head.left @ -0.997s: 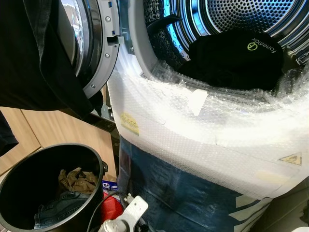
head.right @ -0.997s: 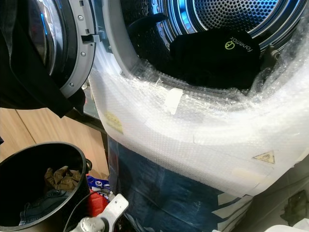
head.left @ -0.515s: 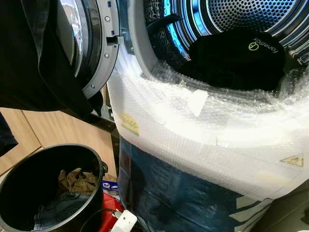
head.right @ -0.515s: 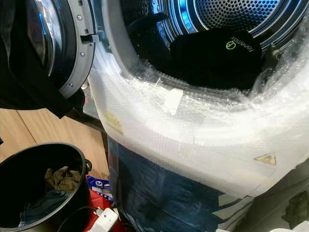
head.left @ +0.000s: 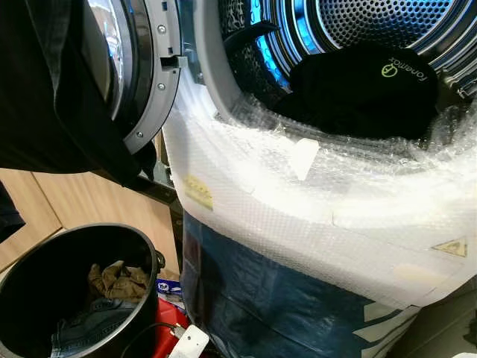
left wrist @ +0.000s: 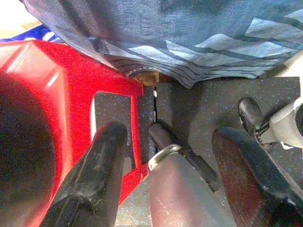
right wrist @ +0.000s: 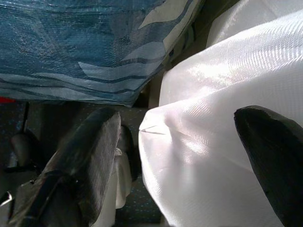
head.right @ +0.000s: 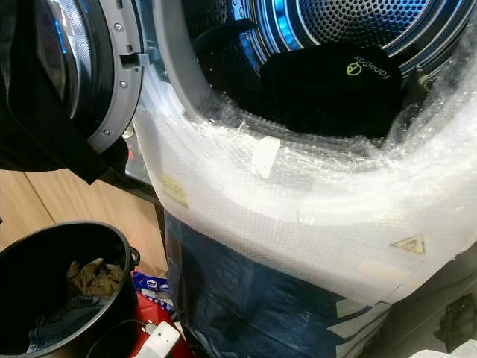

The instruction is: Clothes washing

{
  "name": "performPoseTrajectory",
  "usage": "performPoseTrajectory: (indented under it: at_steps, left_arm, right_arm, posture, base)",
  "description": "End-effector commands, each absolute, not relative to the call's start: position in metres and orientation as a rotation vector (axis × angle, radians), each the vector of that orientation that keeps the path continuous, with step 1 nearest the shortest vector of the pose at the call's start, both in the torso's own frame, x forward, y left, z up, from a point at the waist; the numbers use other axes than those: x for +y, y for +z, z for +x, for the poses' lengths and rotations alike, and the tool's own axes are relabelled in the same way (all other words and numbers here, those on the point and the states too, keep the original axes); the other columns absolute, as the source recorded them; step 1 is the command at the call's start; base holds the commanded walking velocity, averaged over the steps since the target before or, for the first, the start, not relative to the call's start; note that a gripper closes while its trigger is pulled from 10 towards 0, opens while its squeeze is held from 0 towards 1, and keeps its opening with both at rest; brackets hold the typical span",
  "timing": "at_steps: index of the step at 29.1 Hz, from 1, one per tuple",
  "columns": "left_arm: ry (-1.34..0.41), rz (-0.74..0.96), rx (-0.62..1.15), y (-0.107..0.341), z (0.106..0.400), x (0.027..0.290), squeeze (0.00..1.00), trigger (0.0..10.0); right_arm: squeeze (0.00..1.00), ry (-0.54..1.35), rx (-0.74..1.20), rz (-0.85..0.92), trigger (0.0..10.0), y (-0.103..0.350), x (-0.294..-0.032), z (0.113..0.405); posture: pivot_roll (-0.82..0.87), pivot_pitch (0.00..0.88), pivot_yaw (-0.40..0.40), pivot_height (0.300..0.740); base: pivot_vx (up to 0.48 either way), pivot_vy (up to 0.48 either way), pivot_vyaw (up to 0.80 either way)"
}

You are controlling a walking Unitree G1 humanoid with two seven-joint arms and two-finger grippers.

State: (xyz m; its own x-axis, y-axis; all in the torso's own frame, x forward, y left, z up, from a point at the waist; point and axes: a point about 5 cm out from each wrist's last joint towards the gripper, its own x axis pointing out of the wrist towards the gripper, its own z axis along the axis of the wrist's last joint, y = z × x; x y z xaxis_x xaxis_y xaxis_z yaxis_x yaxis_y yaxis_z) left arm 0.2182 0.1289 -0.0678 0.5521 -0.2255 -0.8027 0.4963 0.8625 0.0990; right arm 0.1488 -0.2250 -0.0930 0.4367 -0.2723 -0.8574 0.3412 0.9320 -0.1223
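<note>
Black fabric, a garment (head.left: pixel 365 89) with a small green logo, is seen lying in the bottom of the open drum (head.left: pixel 350 30), just behind the door opening. It is judged soft, light and limp; it would be best pinched at a raised fold near the front edge, since it will sag and may snag on the bubble wrap (head.left: pixel 320 194) that covers the machine's front rim. More laundry, an olive cloth (head.left: pixel 115 280) and denim (head.left: pixel 89 328), is seen in the bottom of the black bucket (head.left: pixel 45 253) on a red stool at the machine's left. The open door (head.left: pixel 141 74) stands over the bucket, with a dark cloth (head.left: pixel 52 89) draped on it, so room above the bucket is narrowed. The left gripper (left wrist: pixel 165 156) hangs low beside the red stool (left wrist: pixel 47 80), its fingers (left wrist: pixel 102 161) spread wide and holding nothing. The right gripper (right wrist: pixel 175 151) hangs near a white sack (right wrist: pixel 222 94), fingers (right wrist: pixel 90 146) likewise wide apart and empty.
</note>
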Motion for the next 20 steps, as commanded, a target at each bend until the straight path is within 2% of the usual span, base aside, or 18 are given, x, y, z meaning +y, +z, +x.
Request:
performPoseTrajectory:
  at_steps: [1,20]
  left_arm:
    - [-0.436,0.343,0.893,-0.0679,0.2185,0.1295,0.00,10.0]
    - [-0.436,0.343,0.893,-0.0679,0.2185,0.1295,0.00,10.0]
  right_arm:
    - [0.00,-0.394,1.061,0.078,10.0,-0.0941,-0.2255,0.1457]
    - [0.00,-0.394,1.061,0.078,10.0,-0.0941,-0.2255,0.1457]
  posture:
    - [-0.05,0.000,0.015,0.740]
    - [-0.05,0.000,0.015,0.740]
  base:
    - [0.000,0.000,0.00]
    - [0.000,0.000,0.00]
